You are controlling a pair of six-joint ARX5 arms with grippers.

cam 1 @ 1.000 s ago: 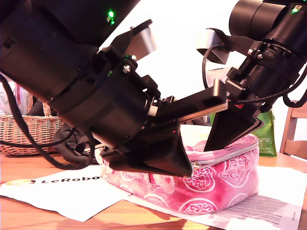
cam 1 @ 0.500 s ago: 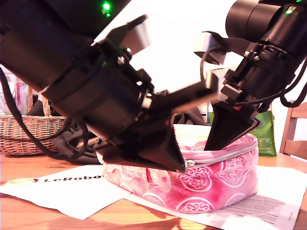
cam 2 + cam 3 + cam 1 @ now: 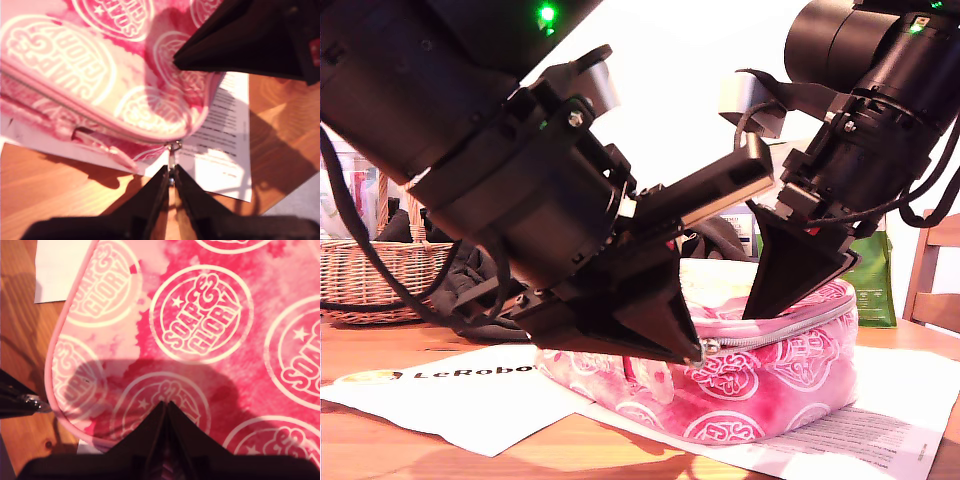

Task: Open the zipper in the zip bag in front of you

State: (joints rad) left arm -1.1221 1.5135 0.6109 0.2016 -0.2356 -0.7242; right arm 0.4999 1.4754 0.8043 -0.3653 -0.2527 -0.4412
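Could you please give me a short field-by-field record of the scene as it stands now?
bag: pink zip bag lying on papers on a wooden table
zipper: pull at a corner, pinched by my first gripper
second gripper: my second gripper shut, tips pressing the bag's top panel
background: wicker basket, green pouch

My first tool (image 3: 694, 352) (image 3: 171, 178), on the big black arm at the exterior view's left, points down and toward that view's right; its two black pointed jaws are pressed together on a small metal ring pull (image 3: 173, 148). My second tool (image 3: 760, 305) (image 3: 166, 407), on the arm at that view's right, points steeply down with jaws closed.
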